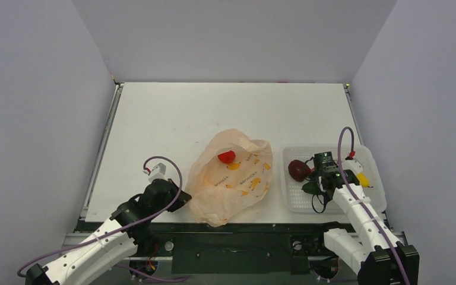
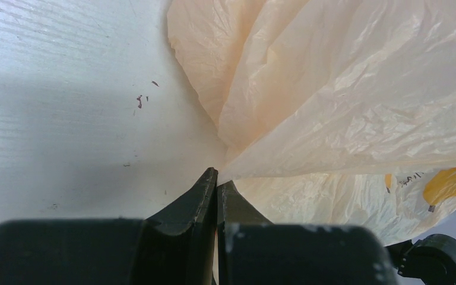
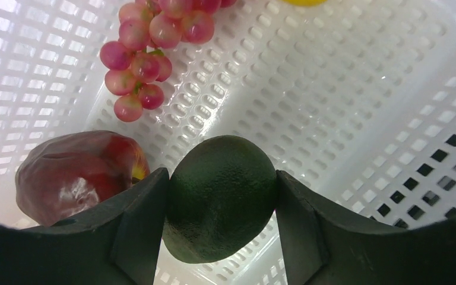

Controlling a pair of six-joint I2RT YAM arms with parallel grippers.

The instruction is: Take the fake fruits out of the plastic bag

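Note:
The peach plastic bag (image 1: 237, 184) printed with bananas lies at the table's middle front, with a red ball (image 1: 227, 157) at its open mouth. My left gripper (image 1: 184, 199) is shut on the bag's left edge; in the left wrist view the bag (image 2: 344, 89) is pinched at the fingertips of the gripper (image 2: 218, 176). My right gripper (image 1: 316, 185) is shut on the dark green avocado (image 3: 219, 199) just above the white tray (image 3: 344, 89). In the tray lie the maroon fruit (image 3: 74, 175), the red berries (image 3: 145, 53) and a yellow piece (image 1: 363, 178).
The white perforated tray (image 1: 297, 205) stands at the front right, its right edge near the table's side. The grey enclosure walls stand close on the left, back and right. The right arm's purple cable (image 1: 343, 142) loops above the tray.

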